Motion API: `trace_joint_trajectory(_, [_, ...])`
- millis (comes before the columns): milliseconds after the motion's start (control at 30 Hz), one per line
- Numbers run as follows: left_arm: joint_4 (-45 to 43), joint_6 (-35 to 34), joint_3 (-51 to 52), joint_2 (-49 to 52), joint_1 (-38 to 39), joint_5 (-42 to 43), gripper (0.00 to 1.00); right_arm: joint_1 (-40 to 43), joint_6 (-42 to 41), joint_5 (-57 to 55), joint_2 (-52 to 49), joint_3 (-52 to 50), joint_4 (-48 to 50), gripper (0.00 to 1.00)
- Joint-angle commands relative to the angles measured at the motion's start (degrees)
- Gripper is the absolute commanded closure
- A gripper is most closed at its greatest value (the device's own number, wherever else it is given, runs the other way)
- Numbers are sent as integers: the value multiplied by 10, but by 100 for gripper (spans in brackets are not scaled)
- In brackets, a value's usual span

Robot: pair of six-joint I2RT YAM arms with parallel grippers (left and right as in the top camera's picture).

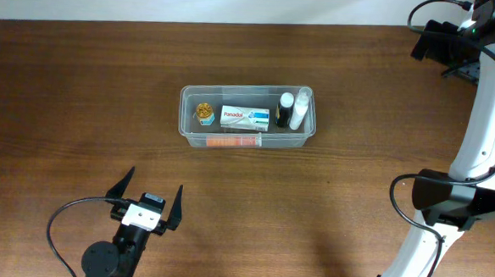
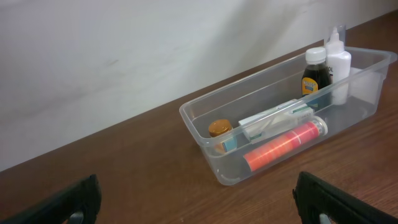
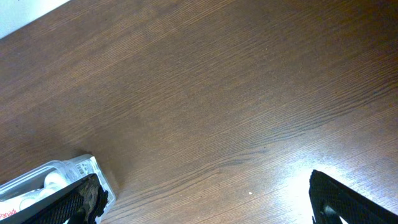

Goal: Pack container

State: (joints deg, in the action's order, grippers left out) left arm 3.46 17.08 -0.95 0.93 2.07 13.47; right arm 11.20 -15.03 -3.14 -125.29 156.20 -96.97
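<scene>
The clear plastic container (image 1: 187,125) stands in the middle of the table. Inside lie a white Panadol box (image 1: 245,117), a small gold-lidded jar (image 1: 205,112), a dark bottle (image 1: 285,109), a white bottle (image 1: 300,109) and a red tube (image 1: 234,141). My left gripper (image 1: 149,194) hovers near the front edge, open and empty, well short of the container (image 2: 227,171); in the left wrist view that gripper (image 2: 199,202) has bare wood between its fingers. My right gripper (image 3: 208,205) is open and empty over bare table, with a corner of the container (image 3: 68,171) at its left finger.
The right arm (image 1: 485,142) rises along the table's right side, its black wrist (image 1: 443,43) at the far right corner. A pale wall (image 2: 124,62) runs behind the table. A black cable (image 1: 65,226) loops beside the left arm's wrist.
</scene>
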Motion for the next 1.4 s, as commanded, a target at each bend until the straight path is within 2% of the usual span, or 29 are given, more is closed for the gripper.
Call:
trace_joint_trajectory(0, [0,-1,5,-6,-4,-3,0,-2,-4,1,6,6,-2,2])
trace_joint_trajectory(300, [0,-1,5,-6,-4,-3,0,-12,-4,1,16,6,-2,2])
trace_joint_trajectory(600, [0,-1,5,-6,-4,-3,0,-43,0,-21,96,-17,-1,2])
trace_joint_trajectory(700, [0,-1,5,-6,-4,-3,0,-53,0,-30,152,-78,28,2])
trace_joint_trajectory(1133, [0,-1,5,-6,-4,-3,0,-78,3,-17,461,-481,361,2])
trace_joint_trajectory(1200, [0,-1,5,-6,-4,-3,0,-78,21,-2,500,-529,405,2])
trace_joint_trajectory(1367, [0,-1,5,-6,-4,-3,0,-78,127,67,617,-677,534,2])
